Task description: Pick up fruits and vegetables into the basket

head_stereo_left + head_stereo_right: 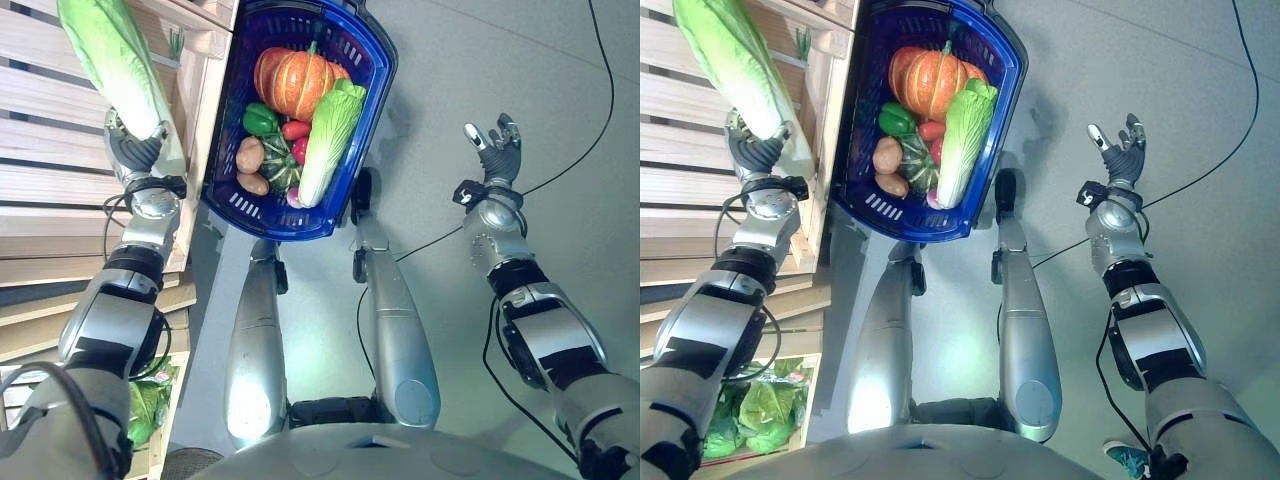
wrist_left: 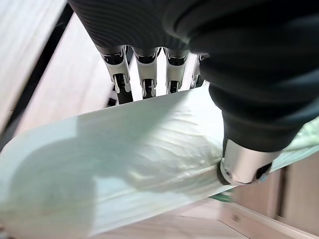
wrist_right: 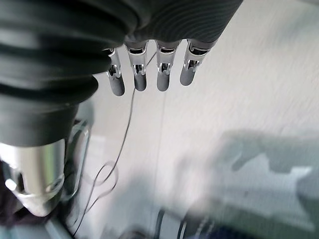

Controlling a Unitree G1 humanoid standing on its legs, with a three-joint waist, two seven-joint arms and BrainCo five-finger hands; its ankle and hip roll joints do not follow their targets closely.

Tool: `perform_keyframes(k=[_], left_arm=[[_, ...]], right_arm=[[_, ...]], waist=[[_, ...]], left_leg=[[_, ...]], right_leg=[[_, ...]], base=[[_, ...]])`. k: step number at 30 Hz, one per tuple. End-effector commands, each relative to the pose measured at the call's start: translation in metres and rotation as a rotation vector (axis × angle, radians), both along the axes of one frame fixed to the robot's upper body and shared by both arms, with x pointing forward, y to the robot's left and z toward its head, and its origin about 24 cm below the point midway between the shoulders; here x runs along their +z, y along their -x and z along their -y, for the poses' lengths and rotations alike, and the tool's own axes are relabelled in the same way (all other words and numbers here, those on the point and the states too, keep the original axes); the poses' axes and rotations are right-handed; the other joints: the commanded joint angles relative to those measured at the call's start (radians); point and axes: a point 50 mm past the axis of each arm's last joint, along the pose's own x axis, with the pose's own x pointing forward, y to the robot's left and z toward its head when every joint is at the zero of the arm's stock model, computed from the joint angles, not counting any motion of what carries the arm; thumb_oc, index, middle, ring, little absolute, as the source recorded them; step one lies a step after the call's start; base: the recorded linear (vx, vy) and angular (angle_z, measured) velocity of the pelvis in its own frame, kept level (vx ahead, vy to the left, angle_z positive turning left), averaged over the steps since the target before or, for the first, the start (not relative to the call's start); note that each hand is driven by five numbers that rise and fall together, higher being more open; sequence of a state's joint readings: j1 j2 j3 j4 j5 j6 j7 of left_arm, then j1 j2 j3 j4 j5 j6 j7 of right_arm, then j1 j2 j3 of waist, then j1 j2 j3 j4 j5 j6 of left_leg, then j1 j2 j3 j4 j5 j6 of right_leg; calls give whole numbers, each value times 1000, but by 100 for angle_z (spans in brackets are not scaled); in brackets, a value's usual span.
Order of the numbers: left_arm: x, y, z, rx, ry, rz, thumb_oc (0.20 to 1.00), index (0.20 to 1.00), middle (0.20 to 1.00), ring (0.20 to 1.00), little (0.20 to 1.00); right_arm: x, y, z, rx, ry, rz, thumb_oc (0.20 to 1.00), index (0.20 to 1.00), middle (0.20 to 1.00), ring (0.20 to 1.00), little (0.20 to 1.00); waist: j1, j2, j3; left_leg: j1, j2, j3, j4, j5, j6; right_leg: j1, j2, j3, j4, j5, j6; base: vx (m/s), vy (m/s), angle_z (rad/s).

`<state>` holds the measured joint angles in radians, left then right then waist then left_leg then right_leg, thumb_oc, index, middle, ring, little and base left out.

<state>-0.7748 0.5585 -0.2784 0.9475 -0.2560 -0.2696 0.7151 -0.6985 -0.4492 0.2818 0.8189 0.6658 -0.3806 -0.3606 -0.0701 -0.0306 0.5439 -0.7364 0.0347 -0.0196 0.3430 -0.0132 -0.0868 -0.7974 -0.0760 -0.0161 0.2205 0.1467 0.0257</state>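
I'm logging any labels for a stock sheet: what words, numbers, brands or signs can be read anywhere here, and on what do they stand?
None: no readable text in any view.
Blue basket: no label or print visible on its rim or walls.
Napa cabbage held in the left robot hand: no sticker or tag.
Pumpkin and the other produce in the basket: no stickers.
Wooden shelf slats: no price tags or signs.

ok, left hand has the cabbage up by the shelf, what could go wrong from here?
1. The left hand grips the napa cabbage near one end; the long free end could swing or slip.
2. The blue basket already holds a pumpkin and another cabbage, so this one may sit high and roll out.
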Motion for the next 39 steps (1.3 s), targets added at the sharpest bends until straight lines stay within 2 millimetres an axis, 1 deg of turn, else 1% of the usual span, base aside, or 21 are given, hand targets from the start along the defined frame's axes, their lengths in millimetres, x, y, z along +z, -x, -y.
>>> perform_keyframes(k=[1, 6, 9, 13, 18, 22, 26, 31, 32, 33, 36, 39], left_arm=[[25, 2, 18, -60, -118, 177, 200, 200, 200, 200, 200], [38, 3, 41, -158, -222, 244, 200, 200, 200, 200, 200], [44, 4, 50, -209, -262, 258, 200, 200, 200, 200, 200], [54, 7, 59, -267, -297, 278, 200, 200, 200, 200, 200], [60, 11, 67, -337, -324, 272, 200, 200, 200, 200, 200], [59, 13, 73, -383, -363, 242, 200, 200, 200, 200, 200], [61, 16, 81, -445, -416, 217, 200, 200, 200, 200, 200], [66, 19, 95, -544, -515, 184, 200, 200, 200, 200, 200], [67, 20, 101, -585, -537, 172, 200, 200, 200, 200, 200], [67, 20, 102, -593, -541, 168, 200, 200, 200, 200, 200], [67, 21, 115, -688, -603, 132, 200, 200, 200, 200, 200], [67, 22, 125, -751, -637, 113, 200, 200, 200, 200, 200]], right_arm=[[8, 9, -2, 41, -3, 88, 1000, 1000, 1000, 1000, 1000], [22, 15, -17, 132, -1, 175, 1000, 1000, 1000, 1000, 1000], [28, 19, -22, 160, 0, 213, 1000, 1000, 1000, 1000, 1000], [37, 24, -30, 193, 14, 262, 1000, 1000, 1000, 1000, 1000], [45, 31, -39, 235, 28, 305, 1000, 1000, 1000, 1000, 1000], [50, 34, -44, 274, 35, 325, 1000, 1000, 1000, 1000, 1000], [54, 37, -50, 347, 35, 339, 1000, 1000, 1000, 1000, 1000], [58, 41, -61, 463, 40, 360, 1000, 1000, 1000, 1000, 1000], [60, 42, -65, 500, 40, 369, 1000, 1000, 1000, 1000, 1000], [61, 43, -65, 507, 40, 372, 1000, 1000, 1000, 1000, 1000], [65, 45, -73, 575, 39, 387, 1000, 1000, 1000, 1000, 1000], [68, 45, -79, 620, 27, 388, 1000, 1000, 1000, 1000, 1000]], waist=[[23, 38, -24], [22, 37, -24], [21, 38, -24], [20, 41, -24], [18, 46, -24], [18, 49, -24], [20, 51, -24], [22, 49, -24], [21, 48, -24], [21, 48, -24], [19, 44, -24], [17, 41, -24]], left_leg=[[18, -63, 15, -118, 62, 17], [24, -63, 19, -123, 68, 17], [33, -62, 23, -128, 68, 18], [36, -64, 25, -132, 69, 19], [45, -65, 28, -138, 70, 23], [51, -65, 30, -141, 72, 24], [53, -64, 32, -147, 75, 26], [59, -62, 35, -155, 77, 27], [60, -62, 36, -157, 79, 28], [60, -62, 37, -158, 79, 28], [63, -60, 39, -163, 81, 29], [65, -57, 42, -165, 83, 29]], right_leg=[[62, 60, -56, 80, -164, 28], [70, 57, -61, 78, -158, 31], [80, 56, -61, 74, -156, 34], [85, 53, -62, 69, -152, 38], [96, 49, -62, 62, -147, 42], [101, 48, -62, 60, -145, 44], [104, 46, -63, 56, -144, 46], [111, 43, -68, 48, -140, 50], [111, 43, -69, 47, -138, 51], [112, 43, -69, 46, -137, 51], [112, 45, -70, 44, -133, 55], [113, 45, -68, 43, -129, 57]], base=[[0, 0, 0], [-6, -6, 3], [0, 0, 0], [0, 0, 0], [0, 0, 0], [0, 0, 0], [0, 0, 0], [0, 0, 0], [0, 0, 0], [0, 0, 0], [0, 0, 0], [0, 0, 0]])
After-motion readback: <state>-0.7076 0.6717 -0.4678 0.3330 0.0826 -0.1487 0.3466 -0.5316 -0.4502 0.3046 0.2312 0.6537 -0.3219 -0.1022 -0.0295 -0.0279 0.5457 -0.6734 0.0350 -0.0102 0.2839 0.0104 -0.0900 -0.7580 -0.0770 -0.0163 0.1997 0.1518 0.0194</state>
